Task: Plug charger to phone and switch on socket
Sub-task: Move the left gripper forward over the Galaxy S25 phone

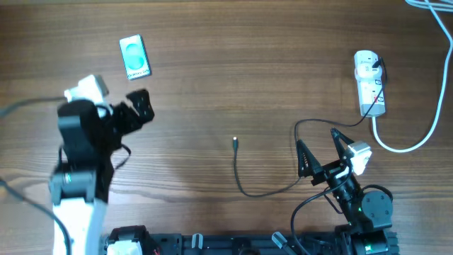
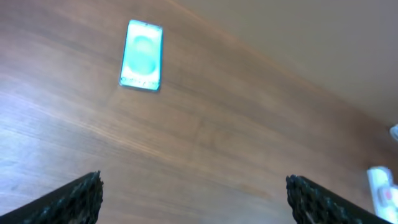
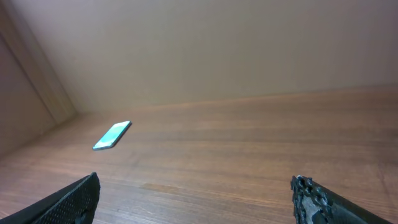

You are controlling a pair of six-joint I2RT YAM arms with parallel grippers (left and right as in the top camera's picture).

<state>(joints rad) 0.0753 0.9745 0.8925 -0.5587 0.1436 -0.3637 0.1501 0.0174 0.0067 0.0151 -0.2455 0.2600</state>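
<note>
The phone [image 1: 134,57] with a teal screen lies flat on the table at the far left. It also shows in the left wrist view [image 2: 142,55] and in the right wrist view [image 3: 112,135]. The black charger cable [image 1: 244,185] lies loose mid-table, its metal tip [image 1: 235,142] pointing away, its plug end in the white socket strip [image 1: 369,82] at the far right. My left gripper [image 1: 139,110] is open and empty, just below the phone. My right gripper [image 1: 316,152] is open and empty, beside the cable.
The socket's thick white cord [image 1: 433,106] loops off the right table edge. The edge of the socket strip shows at the right of the left wrist view [image 2: 380,190]. A wall stands behind the table in the right wrist view.
</note>
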